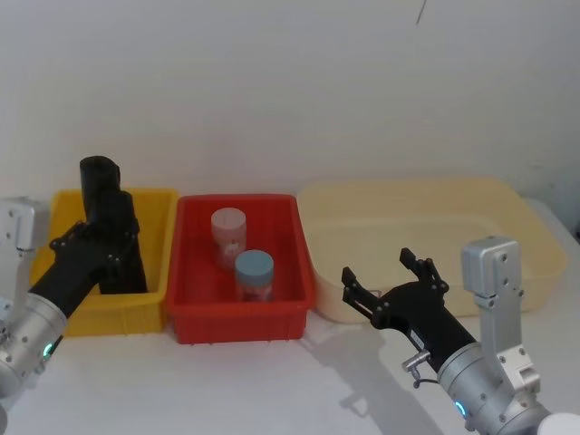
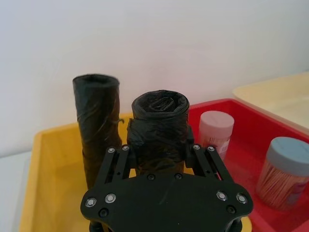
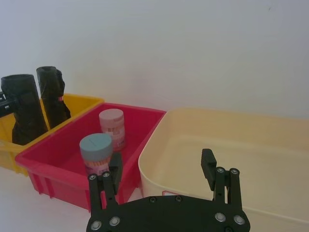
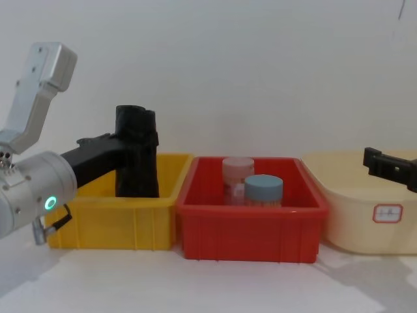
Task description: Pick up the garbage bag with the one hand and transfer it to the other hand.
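Left hand (image 2: 159, 145) grips garbage bag (image 2: 159, 113), base hidden; right hand (image 1: 381, 270) parked, spread.

The left gripper (image 2: 158, 145) and right gripper (image 3: 162, 162) are black, forked, silver-screwed; silver cylindrical wrists (image 4: 29, 186) carry glowing ring lights (image 4: 49, 203).
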Robot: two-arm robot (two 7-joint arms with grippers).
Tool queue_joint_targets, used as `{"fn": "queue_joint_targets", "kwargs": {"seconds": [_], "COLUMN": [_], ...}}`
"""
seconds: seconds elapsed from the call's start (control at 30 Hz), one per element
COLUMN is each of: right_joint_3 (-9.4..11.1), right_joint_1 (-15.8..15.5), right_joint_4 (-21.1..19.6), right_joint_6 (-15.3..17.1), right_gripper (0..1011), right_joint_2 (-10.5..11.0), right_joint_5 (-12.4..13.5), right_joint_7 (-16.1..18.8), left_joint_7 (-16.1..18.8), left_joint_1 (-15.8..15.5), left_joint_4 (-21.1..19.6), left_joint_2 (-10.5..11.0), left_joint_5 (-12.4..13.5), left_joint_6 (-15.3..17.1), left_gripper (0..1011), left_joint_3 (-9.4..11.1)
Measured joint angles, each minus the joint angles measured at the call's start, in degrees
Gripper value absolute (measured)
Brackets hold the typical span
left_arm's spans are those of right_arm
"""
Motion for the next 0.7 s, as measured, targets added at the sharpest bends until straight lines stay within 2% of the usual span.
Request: {"fn": "queue_joint_targets", "kwargs": {"seconds": [0.37,0.7], "right_joint_3": [0.0,0.0], "right_joint_1": [0.0,0.0], "right_joint_4": [0.0,0.0], "right_joint_6": [0.0,0.0], "right_gripper": [1000,1000], "right_joint_2": [0.0,0.0], "right_joint_5": [0.0,0.0], "right_joint_7": [0.0,0.0], "left_joint_7": [-0.9,-4.8], "left_joint_1": [-0.6,-2.8], "left_joint_4": [-5.0,-9.7], "left_joint_2": [1.1,2.2], "left_joint_5": [1.4,1.7], "left_joint_6": [1.9,3.2], "left_gripper": [437,392], "left_joint_3": [0.3,1.3]}}
